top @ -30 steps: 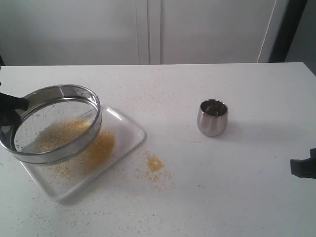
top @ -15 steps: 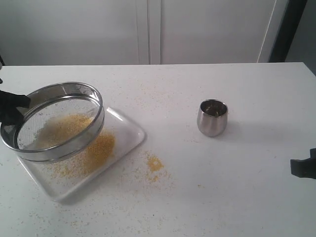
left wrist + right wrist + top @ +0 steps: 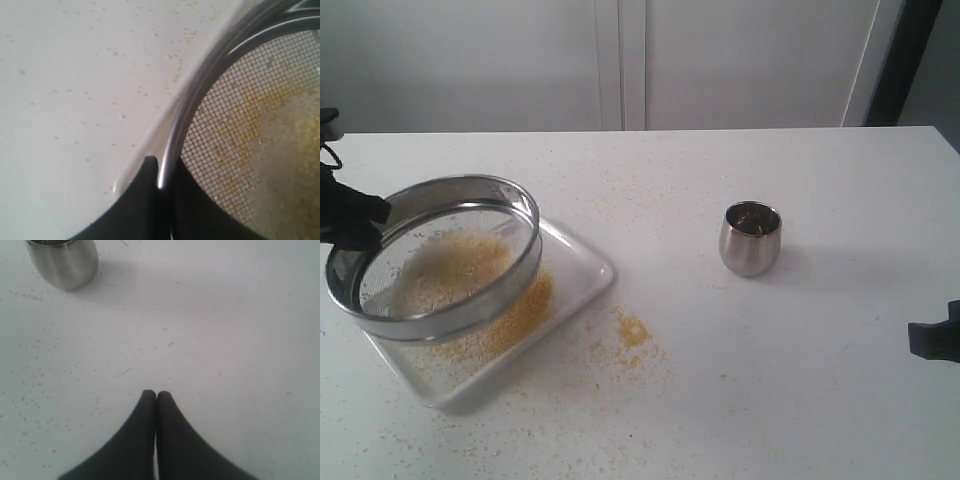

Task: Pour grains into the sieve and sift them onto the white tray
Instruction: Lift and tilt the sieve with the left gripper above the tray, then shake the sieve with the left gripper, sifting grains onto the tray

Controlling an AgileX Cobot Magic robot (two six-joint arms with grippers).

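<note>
The sieve (image 3: 445, 300) hangs tilted over the white tray (image 3: 582, 262) at the table's left. My left gripper (image 3: 355, 220) is shut on the sieve's rim (image 3: 172, 145), one finger outside and one inside the ring. Golden grains (image 3: 455, 262) lie on the mesh, and more grains (image 3: 525, 300) are heaped on the tray below. Through the mesh (image 3: 250, 125) in the left wrist view yellow grains show. My right gripper (image 3: 156, 396) is shut on nothing, well above bare table near the right edge (image 3: 935, 340).
A small steel cup (image 3: 751, 239) stands right of centre, also seen in the right wrist view (image 3: 62, 260). A small spill of grains (image 3: 632, 332) lies on the table beside the tray, with scattered grains around.
The sieve has shifted to the right and slightly up over the tray, and the grains on its mesh have spread. The right gripper and the cup have not moved.
</note>
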